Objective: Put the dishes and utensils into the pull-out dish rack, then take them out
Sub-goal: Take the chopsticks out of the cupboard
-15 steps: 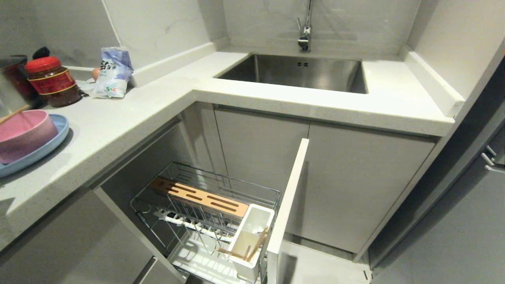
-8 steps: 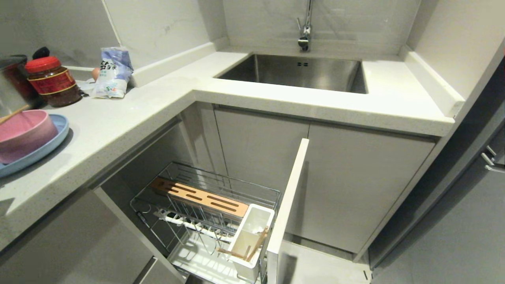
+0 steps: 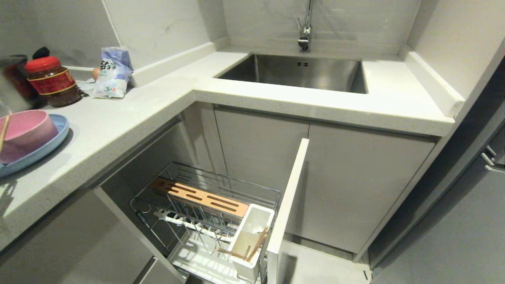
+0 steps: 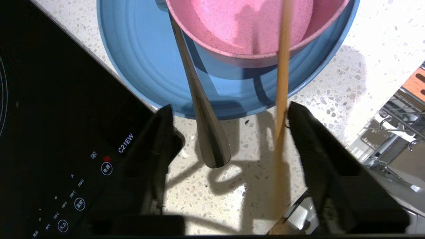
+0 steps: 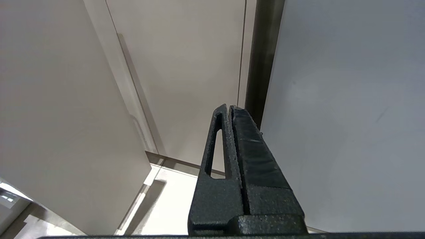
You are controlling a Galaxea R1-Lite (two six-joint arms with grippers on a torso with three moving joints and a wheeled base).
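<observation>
The pink bowl (image 3: 23, 132) sits in the light-blue plate (image 3: 49, 144) on the counter at my far left. One wooden chopstick (image 4: 284, 66) leans out of the bowl, loose, right beside one finger (image 4: 318, 156) of my left gripper (image 4: 230, 107), which is open. The silver fork (image 4: 202, 116) comes from under the bowl over the plate's rim and ends between the fingers, untouched. The pull-out dish rack (image 3: 177, 185) stands open below, with wooden chopstick pieces (image 3: 258, 242) in its white cup (image 3: 252, 223). My right gripper (image 5: 229, 107) is parked, shut and empty.
A black induction hob (image 4: 49, 132) lies beside the plate. A red-lidded jar (image 3: 53, 81), a steel pot (image 3: 10, 83) and a bag (image 3: 114, 73) stand at the back left. The sink (image 3: 300, 73) is ahead. The rack's front panel (image 3: 288, 205) juts out.
In the head view, the chopstick at the pink bowl has swung from a slant sticking out past the rim to a steeper line across the bowl. My left gripper has opened. Nothing else has moved.
</observation>
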